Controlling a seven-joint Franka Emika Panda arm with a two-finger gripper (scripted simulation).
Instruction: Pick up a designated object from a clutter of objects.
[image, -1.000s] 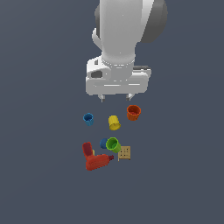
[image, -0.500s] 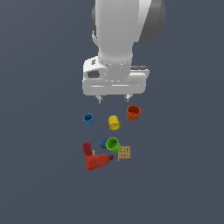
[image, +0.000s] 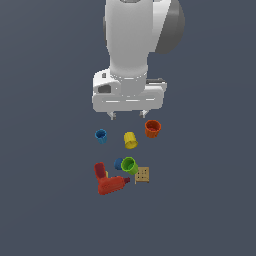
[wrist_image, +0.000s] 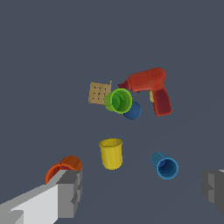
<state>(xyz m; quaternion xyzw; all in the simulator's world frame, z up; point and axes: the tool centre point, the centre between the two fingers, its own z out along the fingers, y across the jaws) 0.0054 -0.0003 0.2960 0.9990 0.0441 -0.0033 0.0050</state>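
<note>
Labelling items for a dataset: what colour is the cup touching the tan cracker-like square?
Green cup, bright lime; the wrist view shows it best.

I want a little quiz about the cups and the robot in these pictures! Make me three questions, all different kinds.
1. True or false: the small plain blue tapered cup stands apart from every other object.
2. Which thing touches the bright green cup? A) the yellow cup B) the blue round thing C) the orange cup
3. Fill in: the white gripper hangs above the clutter with its fingers ____.

Key: 1 true. 2 B. 3 open; both views show the fingers wide apart with nothing between them.
</note>
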